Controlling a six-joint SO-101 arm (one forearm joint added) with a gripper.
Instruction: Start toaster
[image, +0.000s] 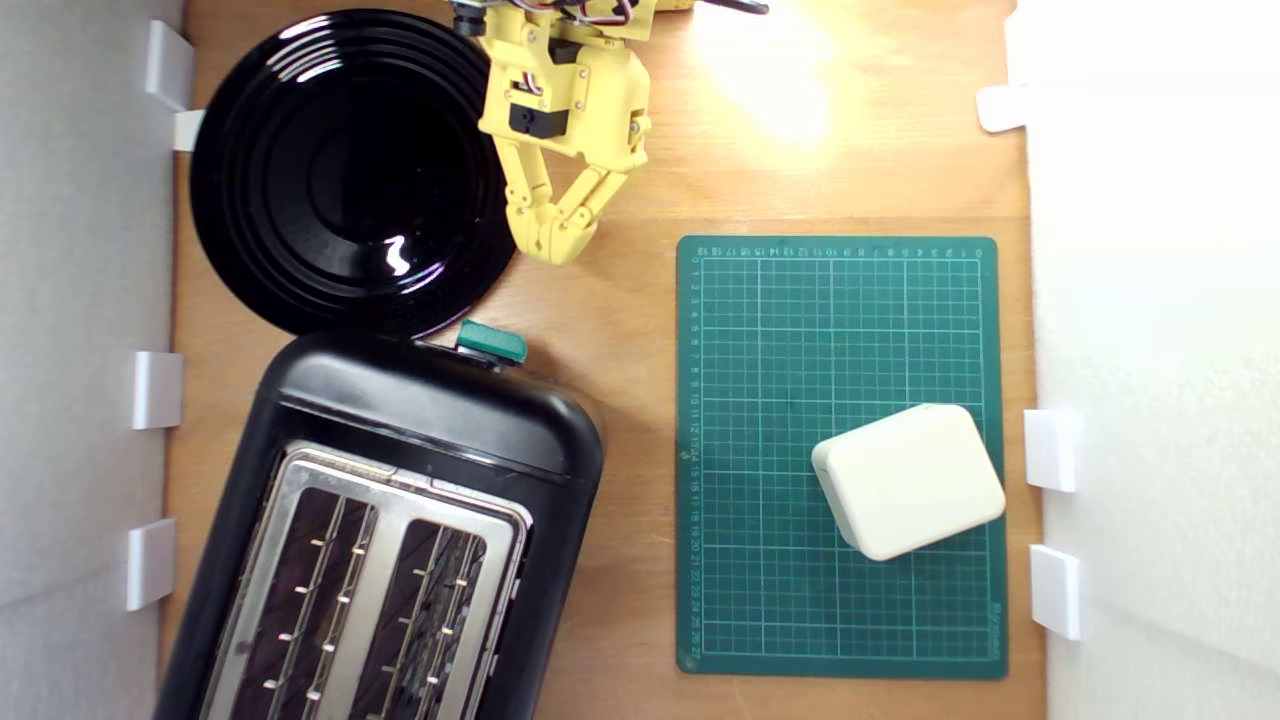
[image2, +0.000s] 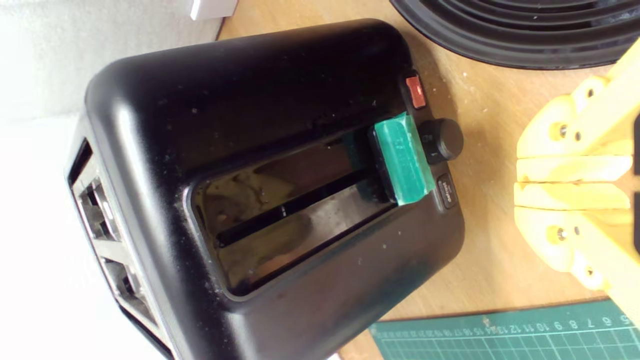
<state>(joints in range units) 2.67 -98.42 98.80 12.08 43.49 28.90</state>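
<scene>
Exterior view first, says the inspector: where does the toaster (image: 400, 520) stand?

— At the lower part of the exterior view's left, on the wooden table (image: 620, 330), its two silver-framed slots facing up. The teal lever (image: 491, 341) sticks out of the end nearest the arm.

— And the gripper (image: 556, 240)?

— Yellow, hanging over bare wood just beside the rim of the round black plate (image: 345, 170), near the lever end of the toaster but apart from it.

— State of the fingers?

— Brought together. The wrist view shows the two fingertips (image2: 570, 170) meeting pad against pad along one seam, with nothing between them. They touch neither lever nor toaster.

— What does the wrist view show of the lever?

— It sits at the end of its track close to the black knob (image2: 442, 140), with a red button (image2: 415, 91) to one side and a small dark button (image2: 446, 191) to the other. Whether that end counts as raised or pressed cannot be told.

— Anything else on the table?

— A green cutting mat (image: 760, 450) at the exterior view's right, with a cream rounded box (image: 910, 480) resting on it, well apart from the toaster.
</scene>
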